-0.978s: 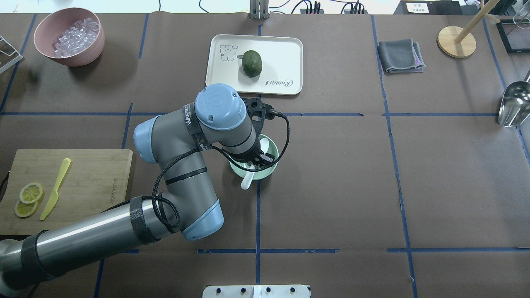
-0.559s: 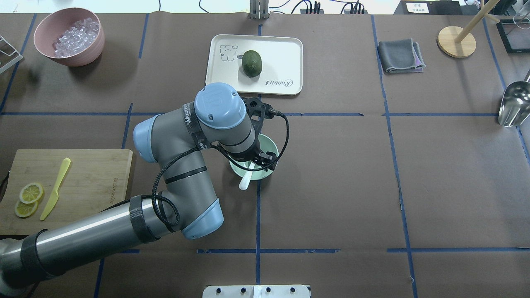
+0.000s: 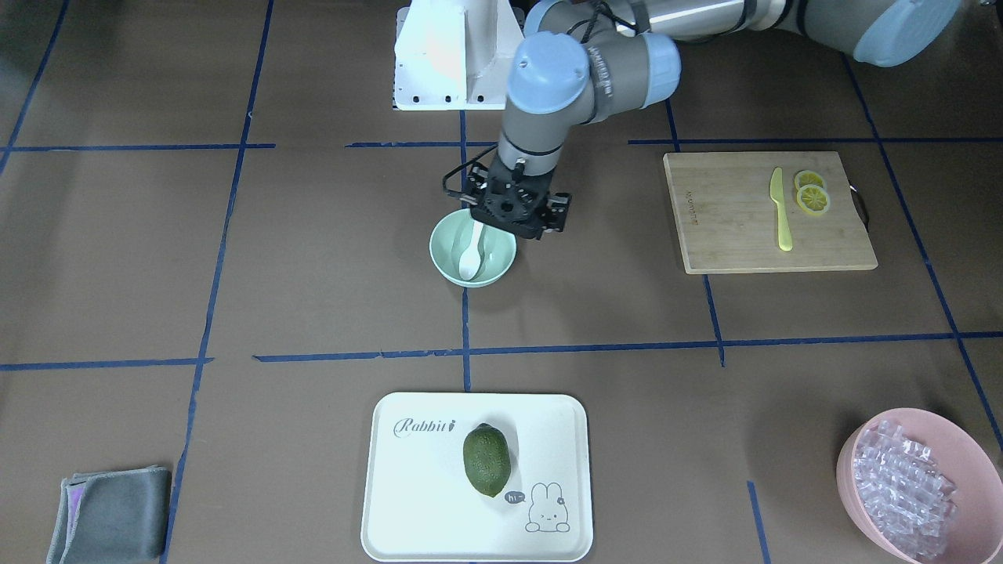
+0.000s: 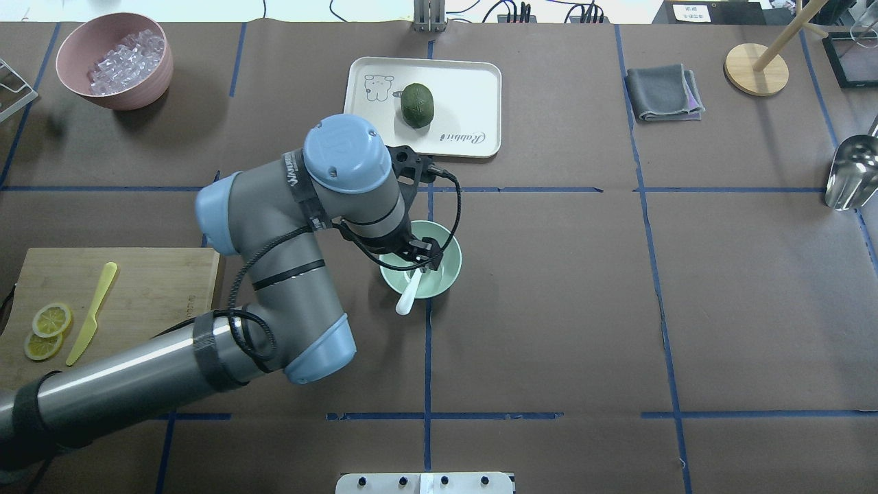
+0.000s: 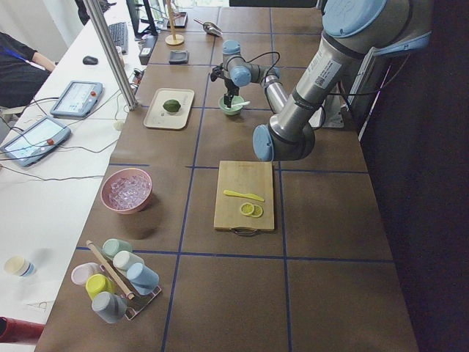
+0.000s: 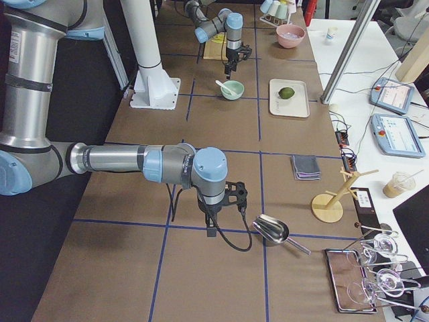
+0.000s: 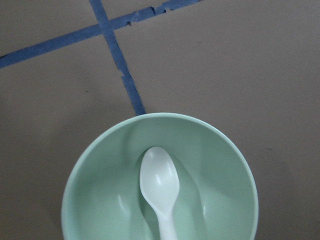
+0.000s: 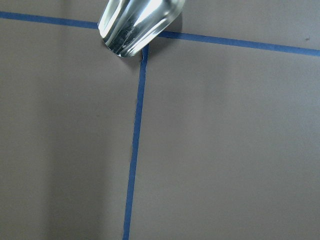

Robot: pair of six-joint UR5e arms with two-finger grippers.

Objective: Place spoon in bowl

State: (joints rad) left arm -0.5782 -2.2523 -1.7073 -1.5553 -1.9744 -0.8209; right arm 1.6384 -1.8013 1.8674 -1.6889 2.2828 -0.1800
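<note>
Here, white plastic spoon [image 7: 159, 182], oval scoop inside smooth round mint-green bowl [image 7: 220, 165], slim handle across its rim, left end effector [image 4: 423, 261] just above, wide open, right end effector [image 6: 212, 229] near a shiny metal scoop [image 6: 271, 230], likewise open
</note>
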